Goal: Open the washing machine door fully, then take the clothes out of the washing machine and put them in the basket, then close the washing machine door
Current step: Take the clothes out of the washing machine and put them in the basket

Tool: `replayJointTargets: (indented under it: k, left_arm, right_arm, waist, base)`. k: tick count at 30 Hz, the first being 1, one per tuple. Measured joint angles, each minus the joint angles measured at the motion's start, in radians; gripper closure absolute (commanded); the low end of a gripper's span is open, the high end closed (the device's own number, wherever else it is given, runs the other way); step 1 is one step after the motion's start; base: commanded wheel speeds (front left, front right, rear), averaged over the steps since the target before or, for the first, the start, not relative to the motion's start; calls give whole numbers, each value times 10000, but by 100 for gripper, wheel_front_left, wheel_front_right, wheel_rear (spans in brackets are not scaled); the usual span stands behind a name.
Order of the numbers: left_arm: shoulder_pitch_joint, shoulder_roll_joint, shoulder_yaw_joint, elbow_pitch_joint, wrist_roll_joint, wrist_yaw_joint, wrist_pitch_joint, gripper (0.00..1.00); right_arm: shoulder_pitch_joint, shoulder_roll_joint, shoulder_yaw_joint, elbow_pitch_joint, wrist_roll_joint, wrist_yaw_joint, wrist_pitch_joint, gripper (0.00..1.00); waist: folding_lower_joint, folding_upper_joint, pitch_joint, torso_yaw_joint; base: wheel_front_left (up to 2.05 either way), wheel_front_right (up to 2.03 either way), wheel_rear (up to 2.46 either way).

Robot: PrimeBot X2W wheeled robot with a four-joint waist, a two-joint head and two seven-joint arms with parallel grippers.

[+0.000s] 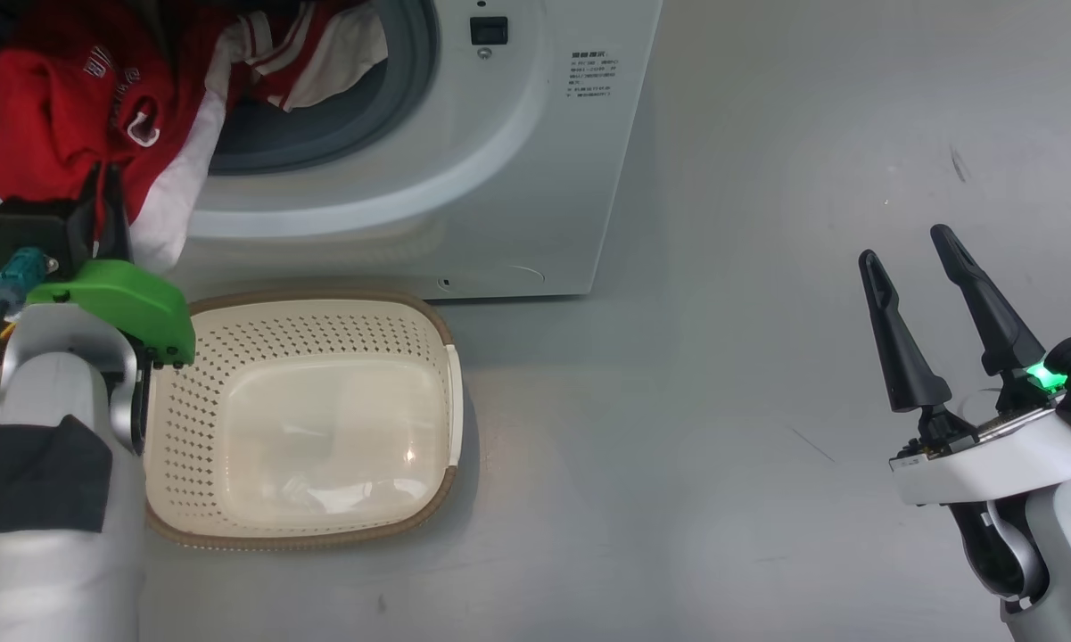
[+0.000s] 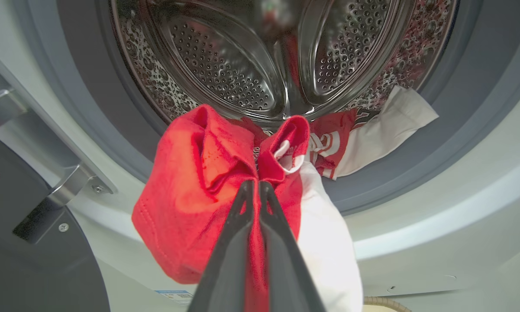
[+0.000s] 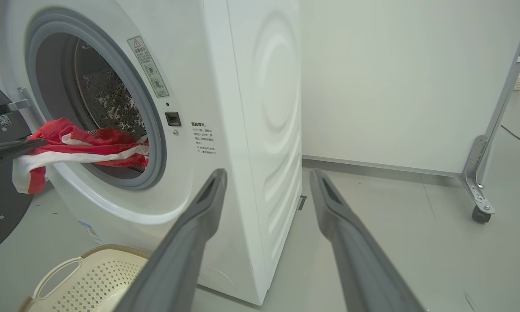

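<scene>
At 10 o'clock, head view: left pincer (image 1: 107, 201) clamped on clothes (image 1: 53, 98) at washing machine (image 1: 517, 178) mouth. Right pincer (image 1: 903, 245) sits at 4 o'clock, apart.

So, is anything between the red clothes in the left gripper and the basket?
Nothing visible does. The clothes hang from the shut left gripper at the washing machine opening, one end inside, and the basket stands empty on the floor below.
</scene>
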Motion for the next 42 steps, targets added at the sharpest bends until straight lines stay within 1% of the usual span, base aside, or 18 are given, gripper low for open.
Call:
replayJointTargets:
  k: [8, 13, 21, 26, 35, 42]
  left_arm:
    - [791, -230, -67, -378, -150, -44, -731, 100]
    - [1363, -314, -82, -623, -155, -44, -951, 100]
    - [2222, -520, -265, -1162, -165, -12, -1141, 100]
    - [2600, -550, -288, -1670, -169, 107, -1177, 100]
    - [2949, -579, -518, -2608, -167, 192, -1233, 100]
    - [3193, -602, -736, -3741, -107, 213, -1233, 100]
  right_arm:
    - [284, 153, 75, 63, -77, 0, 0, 0]
    - [426, 249, 79, 130, -153, 0, 0, 0]
    - [602, 263, -128, 190, -238, 0, 0, 0]
    - [700, 337, -167, 209, -255, 0, 0, 0]
    - [794, 414, -165, 211, -328, 0, 0, 0]
    - [886, 433, -159, 226, -334, 0, 0, 0]
  waist:
    - [0, 0, -588, 211]
    - [0, 0, -878, 291]
    - [0, 0, -1248, 374]
    - [0, 0, -1412, 418]
    - [0, 0, -1526, 456]
    - [0, 0, -1628, 470]
  base:
    - [0, 0, 0]
    - [0, 0, 0]
    - [0, 0, 0]
    - [0, 0, 0]
    - [0, 0, 0]
    - [0, 0, 0]
